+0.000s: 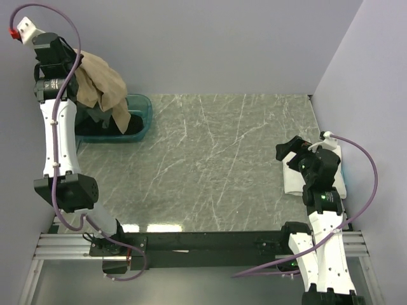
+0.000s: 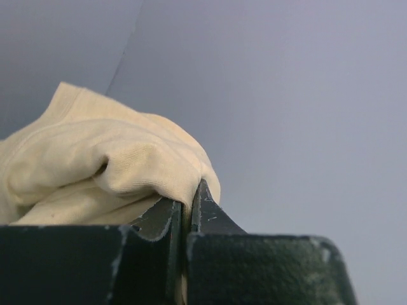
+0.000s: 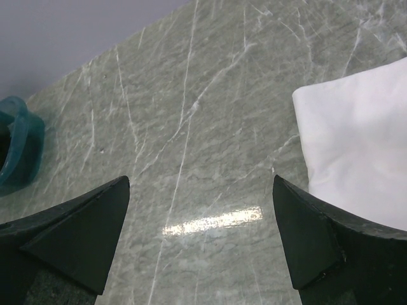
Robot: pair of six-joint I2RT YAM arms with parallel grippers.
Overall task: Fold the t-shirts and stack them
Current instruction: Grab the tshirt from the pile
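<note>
Upper left of the top view, we see our left gripper [image 2: 189,198] pinching the tan shirt [image 2: 95,159] over the tub [image 1: 141,109]; right gripper [image 3: 200,190] spread wide beside the white shirt [image 3: 359,140].

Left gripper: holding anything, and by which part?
Left gripper is shut on the tan t-shirt, pinching a bunched fold of cloth; which part of the shirt cannot be told. The rest hangs over the teal tub. Right gripper is open, empty.
</note>
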